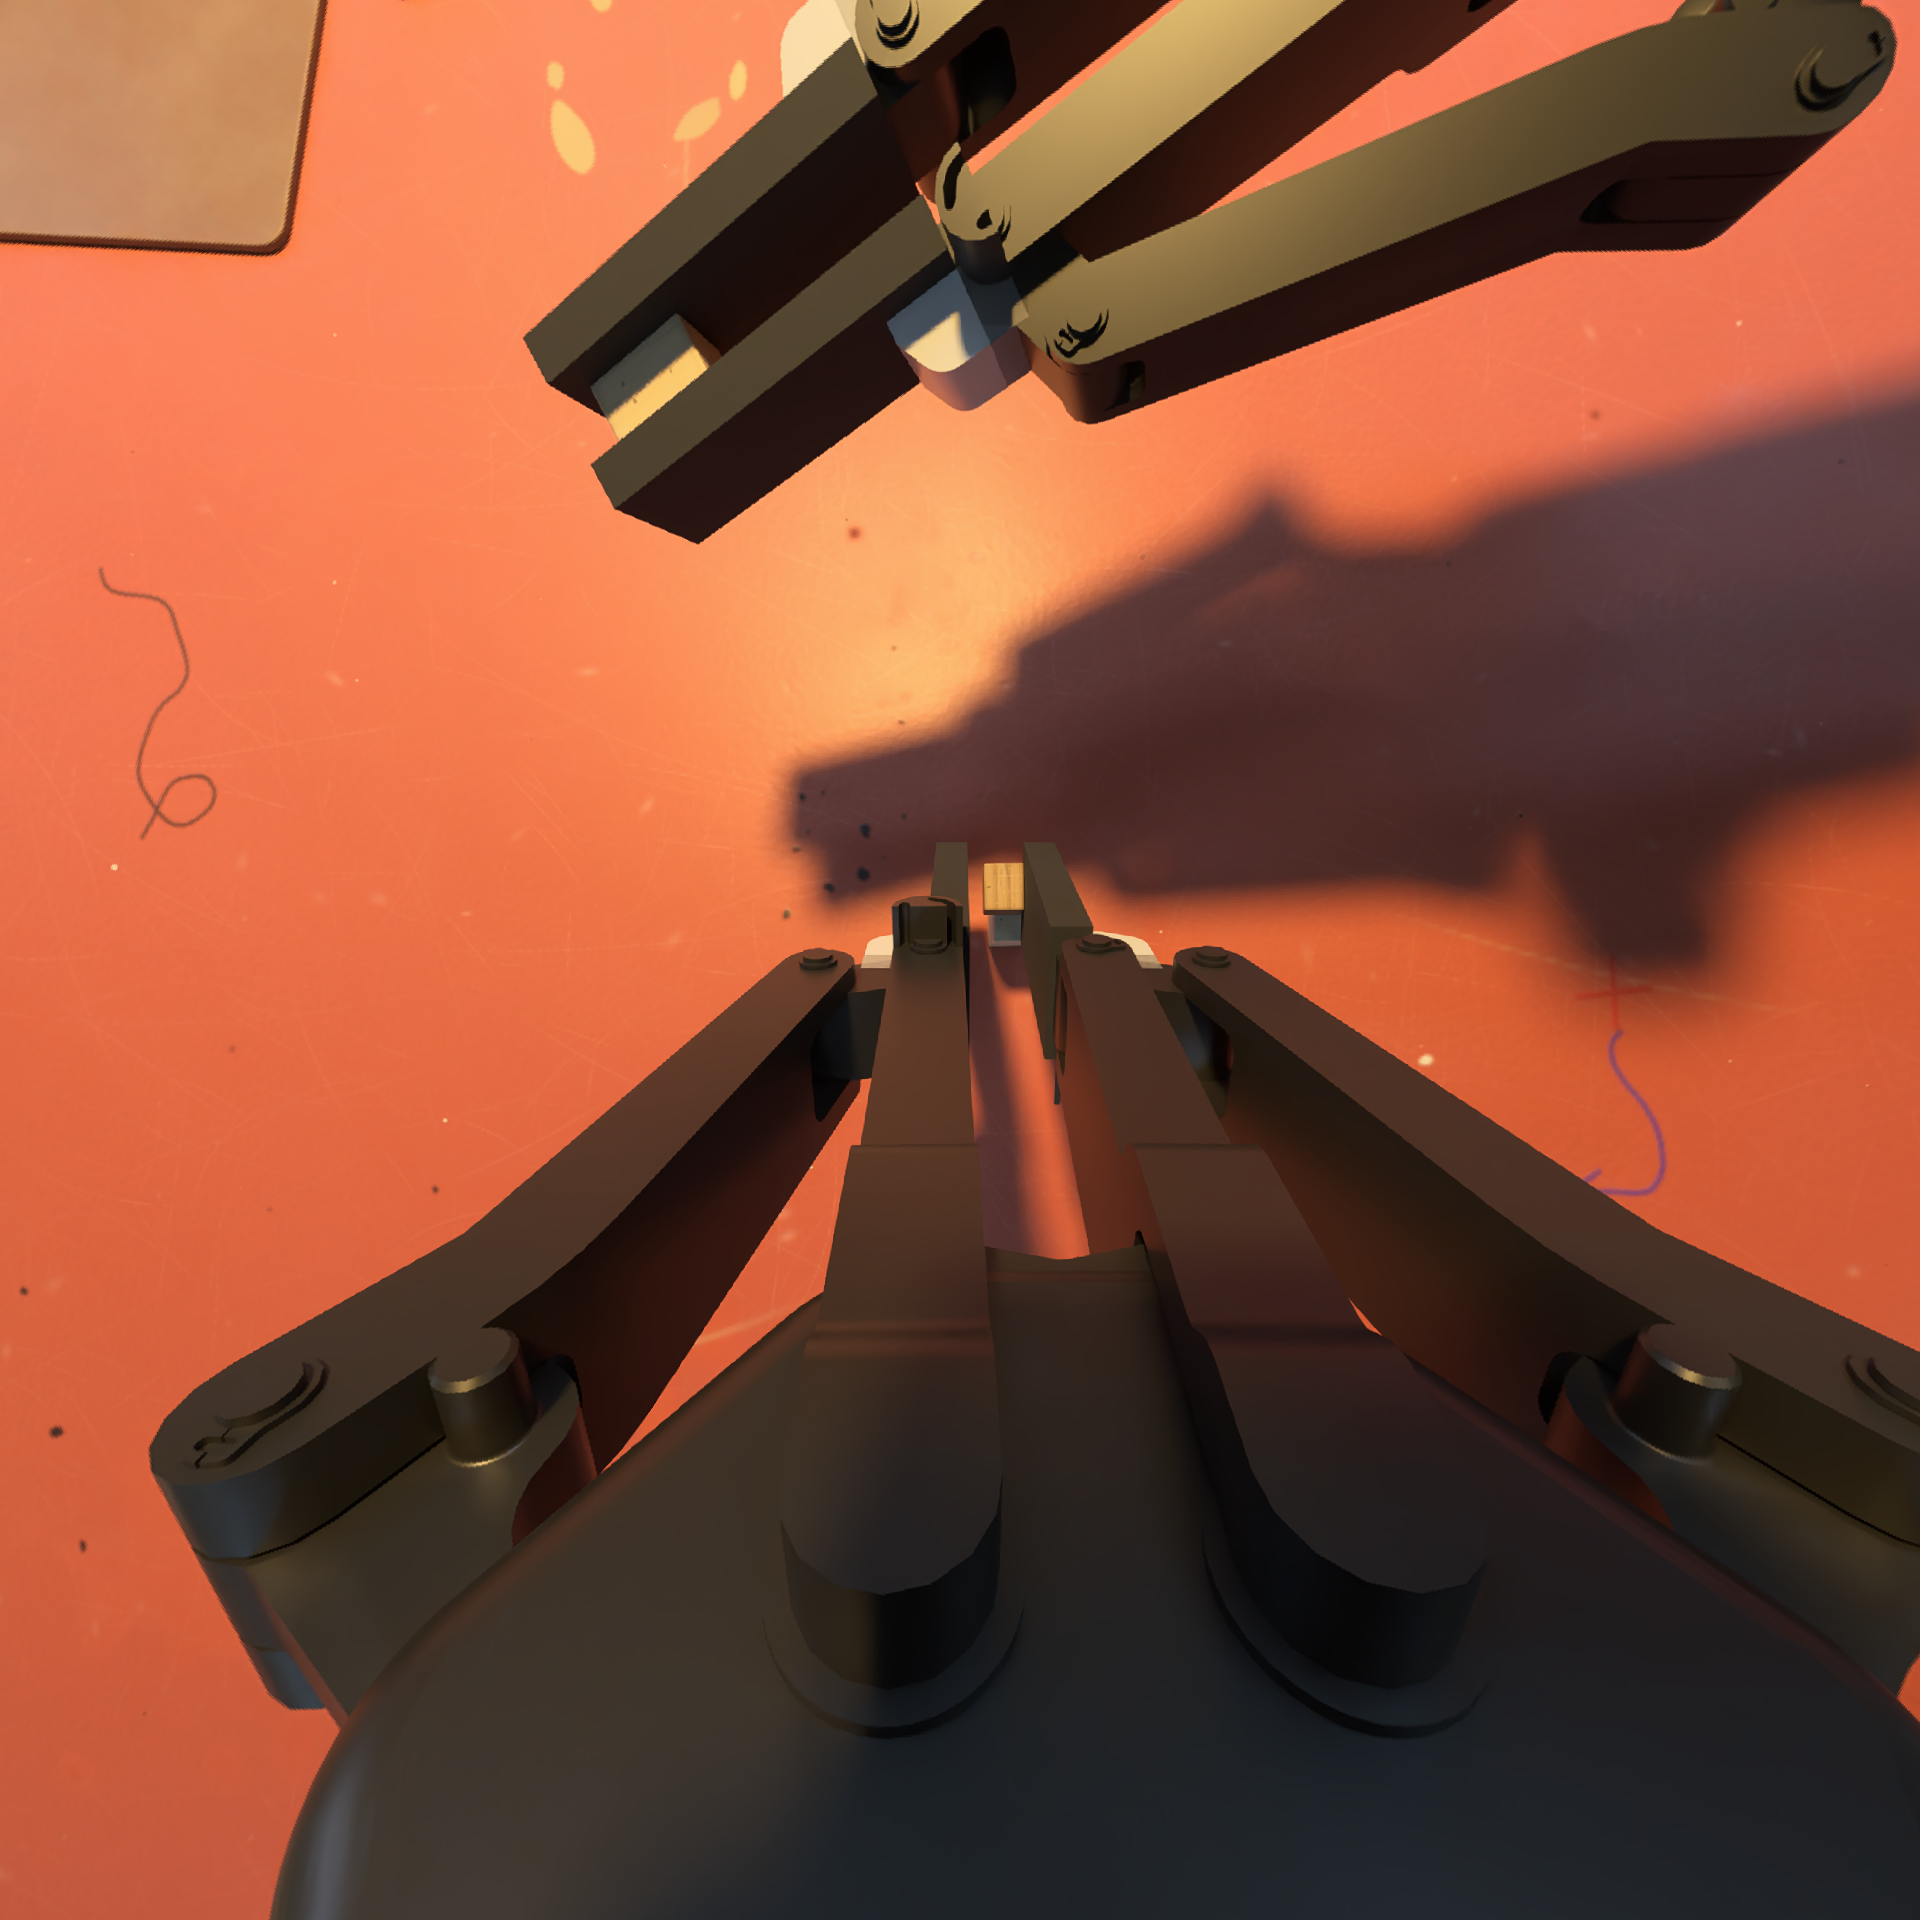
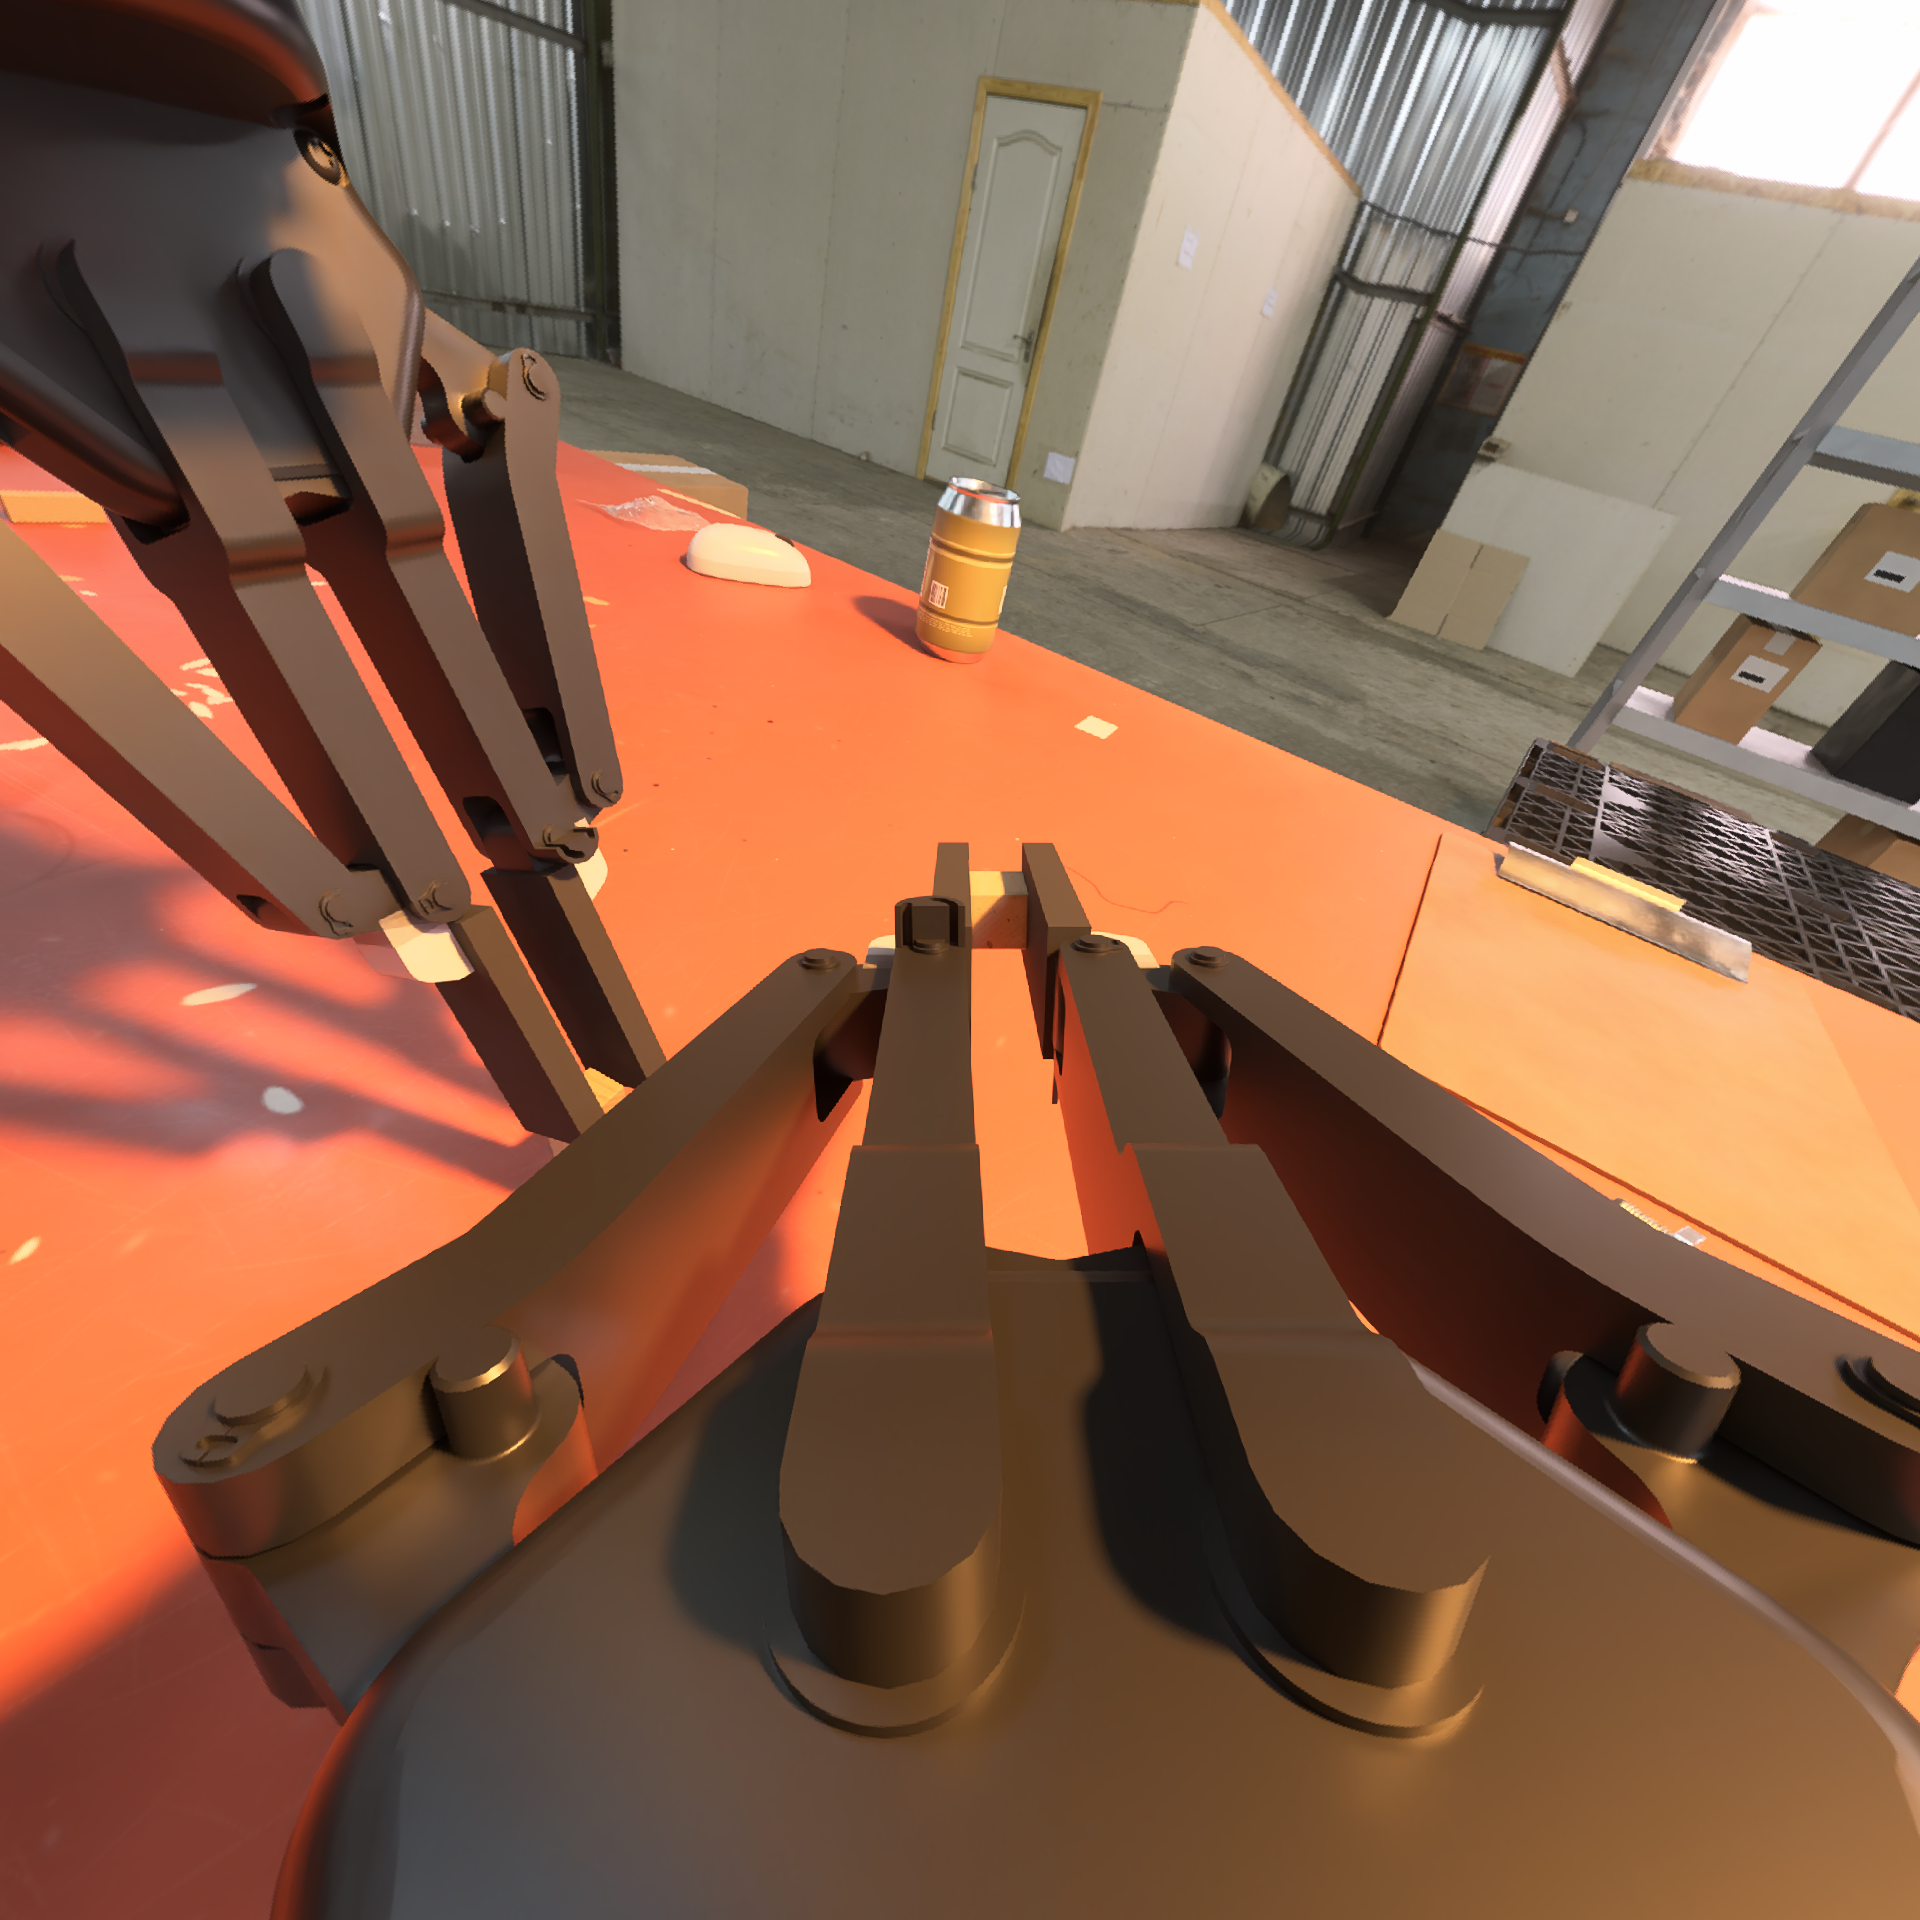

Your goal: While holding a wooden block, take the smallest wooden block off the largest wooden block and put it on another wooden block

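Note:
In the left wrist view my left gripper [image 1: 1000,868] points down at the orange table [image 1: 416,935] and is slightly open around a very small wooden block [image 1: 1003,886]. My right gripper [image 1: 615,428] reaches in from the top right, shut on a larger pale wooden block [image 1: 655,379]. In the right wrist view my right gripper [image 2: 995,868] holds that block [image 2: 995,902] between its fingertips above the table. The left gripper [image 2: 608,1103] hangs at the left with the small block [image 2: 606,1086] just showing at its tips. No other wooden block is in view.
A gold drink can [image 2: 968,569] and a white rounded object [image 2: 748,556] stand near the far table edge. A metal strip [image 2: 1621,909] lies at the right edge. A tan mat [image 1: 145,114] lies at the top left. Shelves with boxes stand beyond.

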Available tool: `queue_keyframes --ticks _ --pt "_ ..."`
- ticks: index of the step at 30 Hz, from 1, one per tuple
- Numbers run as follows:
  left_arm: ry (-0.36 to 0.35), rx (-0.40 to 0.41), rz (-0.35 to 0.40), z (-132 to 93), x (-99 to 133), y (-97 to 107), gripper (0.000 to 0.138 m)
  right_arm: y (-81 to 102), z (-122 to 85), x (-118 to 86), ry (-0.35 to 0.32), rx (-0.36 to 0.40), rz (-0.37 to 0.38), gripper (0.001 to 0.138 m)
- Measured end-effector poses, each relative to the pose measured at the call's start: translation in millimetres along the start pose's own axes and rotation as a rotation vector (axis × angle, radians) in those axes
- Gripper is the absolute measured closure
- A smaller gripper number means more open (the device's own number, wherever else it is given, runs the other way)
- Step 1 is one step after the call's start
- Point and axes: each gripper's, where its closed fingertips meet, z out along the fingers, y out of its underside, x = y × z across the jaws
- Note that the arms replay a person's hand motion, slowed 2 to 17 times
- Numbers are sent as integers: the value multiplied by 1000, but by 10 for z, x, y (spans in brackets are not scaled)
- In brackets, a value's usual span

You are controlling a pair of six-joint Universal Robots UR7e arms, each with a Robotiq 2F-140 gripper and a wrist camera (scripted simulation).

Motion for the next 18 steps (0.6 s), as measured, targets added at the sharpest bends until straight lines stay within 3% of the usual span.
queue_keyframes --ticks 18 --pt "0 23 -4 -44 12 20 121 5 4 0 -6 1 11 125"
